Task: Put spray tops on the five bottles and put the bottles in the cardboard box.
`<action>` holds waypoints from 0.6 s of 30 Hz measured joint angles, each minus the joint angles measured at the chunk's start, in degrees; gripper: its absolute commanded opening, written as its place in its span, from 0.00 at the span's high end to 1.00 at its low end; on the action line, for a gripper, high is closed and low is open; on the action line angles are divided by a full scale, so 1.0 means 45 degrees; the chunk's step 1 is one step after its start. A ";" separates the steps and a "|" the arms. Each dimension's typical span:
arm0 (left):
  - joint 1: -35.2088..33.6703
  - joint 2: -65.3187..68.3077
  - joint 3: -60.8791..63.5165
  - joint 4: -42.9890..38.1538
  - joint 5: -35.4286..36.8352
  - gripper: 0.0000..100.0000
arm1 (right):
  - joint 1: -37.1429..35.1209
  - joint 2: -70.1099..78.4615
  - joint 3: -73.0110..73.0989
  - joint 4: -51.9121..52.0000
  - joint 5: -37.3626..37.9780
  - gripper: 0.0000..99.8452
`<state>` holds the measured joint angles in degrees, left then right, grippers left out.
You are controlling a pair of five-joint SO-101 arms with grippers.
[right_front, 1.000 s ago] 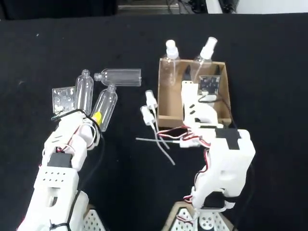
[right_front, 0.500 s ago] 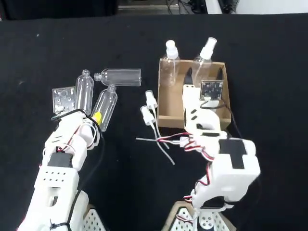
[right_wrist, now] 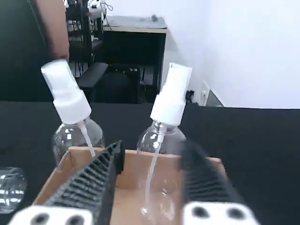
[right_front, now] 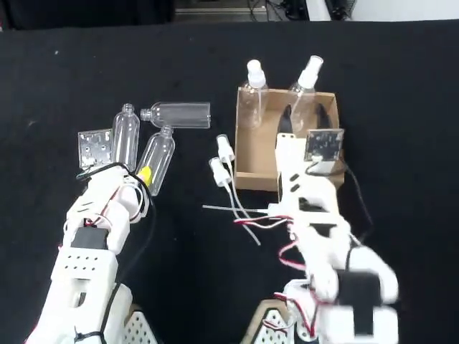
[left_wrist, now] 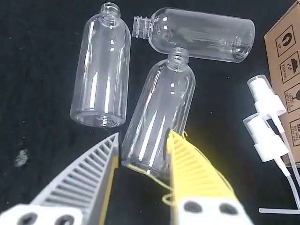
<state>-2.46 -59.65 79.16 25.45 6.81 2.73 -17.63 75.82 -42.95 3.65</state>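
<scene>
I see right fingers (right_front: 285, 122) closing near the cardboard box's (right_front: 242, 147) far edge, left fingers (left_wrist: 193, 174) spread astride a capless bottle's (left_wrist: 160, 115) base.

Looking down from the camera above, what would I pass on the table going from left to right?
three topless bottles → three loose spray tops → first capped bottle → second capped bottle, these last two at the far end of the cardboard box.

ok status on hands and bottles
Left hand open, straddling a lying topless bottle. Right hand closing, empty, above cardboard box. Two topped bottles at its far end.
</scene>
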 measured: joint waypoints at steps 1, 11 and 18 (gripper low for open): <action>0.0000 0.0000 0.0000 0.0000 0.0000 0.84 | 0.0215 -0.0625 -0.0020 0.0860 -0.0020 0.97; 0.0000 0.0000 0.0000 0.0000 0.0000 0.84 | 0.2716 -0.2696 -0.4415 1.1175 -0.0098 0.99; 0.0000 0.0000 0.0000 0.0000 0.0000 0.84 | 0.2735 0.0918 -0.6388 1.1370 -0.2872 0.99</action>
<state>-2.46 -59.65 79.16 25.45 6.81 15.03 -13.49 47.08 8.22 -9.27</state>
